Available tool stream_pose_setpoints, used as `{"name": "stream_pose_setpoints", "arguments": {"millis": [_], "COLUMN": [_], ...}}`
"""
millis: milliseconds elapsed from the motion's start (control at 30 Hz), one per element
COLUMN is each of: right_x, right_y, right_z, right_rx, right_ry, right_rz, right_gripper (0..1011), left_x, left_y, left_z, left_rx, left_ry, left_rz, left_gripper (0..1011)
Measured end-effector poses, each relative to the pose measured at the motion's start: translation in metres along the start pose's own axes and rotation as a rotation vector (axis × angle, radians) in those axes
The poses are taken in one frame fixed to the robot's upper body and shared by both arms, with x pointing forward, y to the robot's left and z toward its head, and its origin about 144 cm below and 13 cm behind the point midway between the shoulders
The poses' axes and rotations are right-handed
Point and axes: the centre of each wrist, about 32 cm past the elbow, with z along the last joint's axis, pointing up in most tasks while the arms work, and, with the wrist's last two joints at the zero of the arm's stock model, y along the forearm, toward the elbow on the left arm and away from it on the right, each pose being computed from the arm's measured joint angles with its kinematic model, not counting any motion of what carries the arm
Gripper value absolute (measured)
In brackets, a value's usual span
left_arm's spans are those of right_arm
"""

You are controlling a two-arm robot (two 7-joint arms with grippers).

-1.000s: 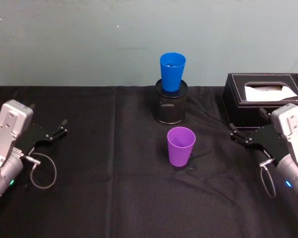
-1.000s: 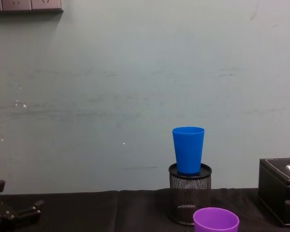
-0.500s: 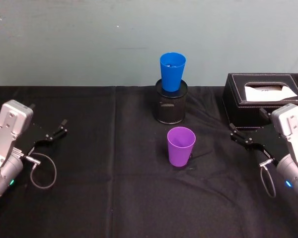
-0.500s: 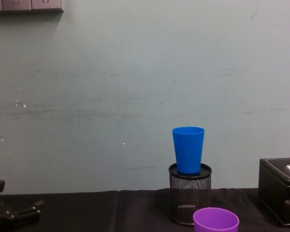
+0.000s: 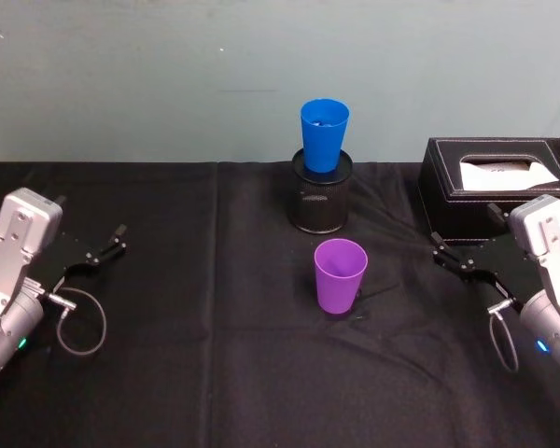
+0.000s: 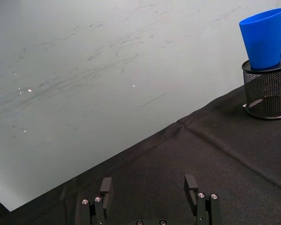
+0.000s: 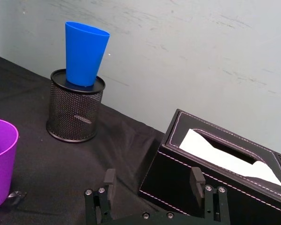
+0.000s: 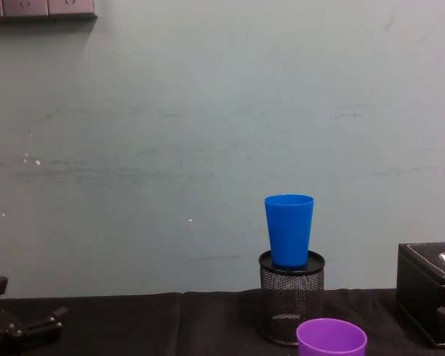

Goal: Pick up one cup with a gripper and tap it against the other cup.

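Blue cup upright atop mesh holder

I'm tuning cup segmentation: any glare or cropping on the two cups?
Head view: purple cup and blue cup both whole, evenly lit, no glare. Chest view: blue cup whole against the pale wall; purple cup cut by the bottom edge, rim showing.

Purple cup cut off below rim

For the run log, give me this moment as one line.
purple cup upright, untouched | blue cup on mesh holder | left gripper open | right gripper open
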Motion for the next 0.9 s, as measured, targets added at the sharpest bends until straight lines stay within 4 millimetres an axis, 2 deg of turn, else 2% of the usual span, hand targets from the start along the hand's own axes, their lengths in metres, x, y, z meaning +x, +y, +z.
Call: {"name": "stream_pose_setpoints", "arguments": {"millis": [233, 500, 600, 900], "right_x": [-0.001, -0.020, -0.027, -0.056], "right_y": [-0.003, -0.034, -0.039, -0.029], "right_z": [0.000, -0.005, -0.005, -0.002], "right_rx": [0.000, 0.003, 0.015, 0.050], "right_ry": [-0.013, -0.013, 0.008, 0.096], "right_rz": [0.009, 0.106, 0.142, 0.269], "right_gripper": [1000, 1002, 1002, 1002], "left_x": [0.000, 0.000, 0.000, 0.000], "left_y": [0.000, 0.000, 0.000, 0.000], "left_z": [0.000, 0.000, 0.000, 0.000], "left_rx": [0.000, 0.000, 0.000, 0.000], "left_ry": [0.000, 0.000, 0.000, 0.000], "left_rz": [0.000, 0.000, 0.000, 0.000], "left_gripper": [1000, 1000, 1000, 1000]}}
